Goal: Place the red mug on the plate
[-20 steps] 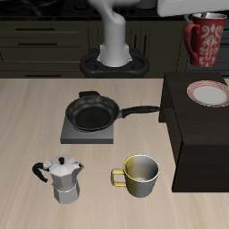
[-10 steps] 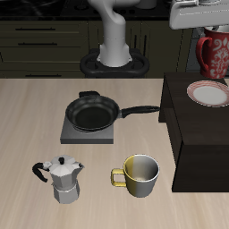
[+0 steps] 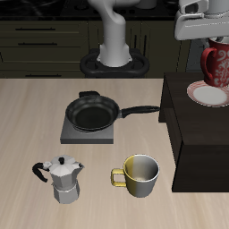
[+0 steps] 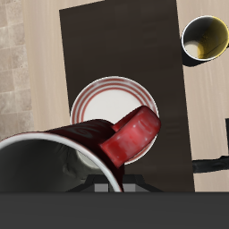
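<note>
The gripper (image 3: 213,38) held the red mug (image 3: 216,64) clamped at its rim, upright, in the air above the plate (image 3: 207,94). Against the picture half a second earlier, the gripper and mug sat lower and a little more over the plate; a second ago the mug hung higher and farther back. In the exterior view the mug's base stood just over the plate's far edge, and whether it touched could not be told. The wrist view showed the red mug (image 4: 67,156) large and close, handle out, with the plate (image 4: 114,98) directly beneath it on the dark raised block (image 4: 116,45).

The plate had not moved. It lay on the dark block (image 3: 192,134) at the table's side. On the table (image 3: 36,116) nothing else had shifted: the black frying pan (image 3: 97,112) rested on its grey stove plate (image 3: 80,134), the metal coffee pot (image 3: 63,179) stood near the front edge, and the yellow-olive mug (image 3: 139,174) stood beside it, also seen from the wrist as the yellow-olive mug (image 4: 206,38).
</note>
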